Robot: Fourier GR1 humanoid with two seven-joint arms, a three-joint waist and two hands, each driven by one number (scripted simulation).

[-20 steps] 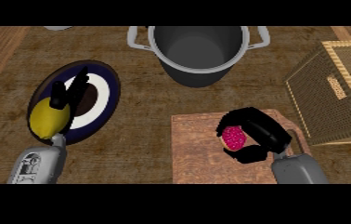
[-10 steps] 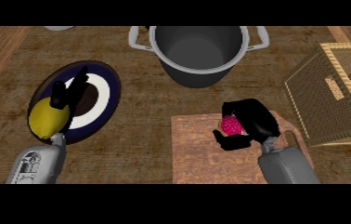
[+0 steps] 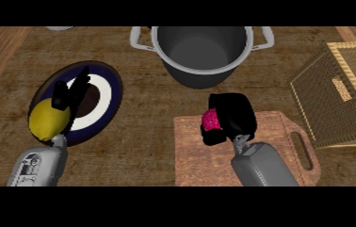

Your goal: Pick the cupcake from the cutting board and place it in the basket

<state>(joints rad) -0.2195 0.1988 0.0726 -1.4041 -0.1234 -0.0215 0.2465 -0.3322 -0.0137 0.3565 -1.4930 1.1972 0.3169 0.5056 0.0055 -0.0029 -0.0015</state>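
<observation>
The cupcake (image 3: pixel 211 120), pink-topped, shows only partly inside my right hand (image 3: pixel 233 115), whose black fingers curl round it. Hand and cupcake hang over the far left part of the brown cutting board (image 3: pixel 208 160). The woven basket (image 3: pixel 327 96) stands at the right edge, well to the right of the hand. My left hand (image 3: pixel 69 92) rests with straight fingers over the plate at the left, holding nothing.
A large grey pot (image 3: pixel 201 49) with two handles stands at the back centre, just behind my right hand. A dark blue and white plate (image 3: pixel 104 82) at the left carries a yellow lemon (image 3: pixel 47 120). A wooden strip runs along the left edge.
My right hand, with the cupcake in it, has turned and shifted left and slightly away across the board. The left hand has stayed put.
</observation>
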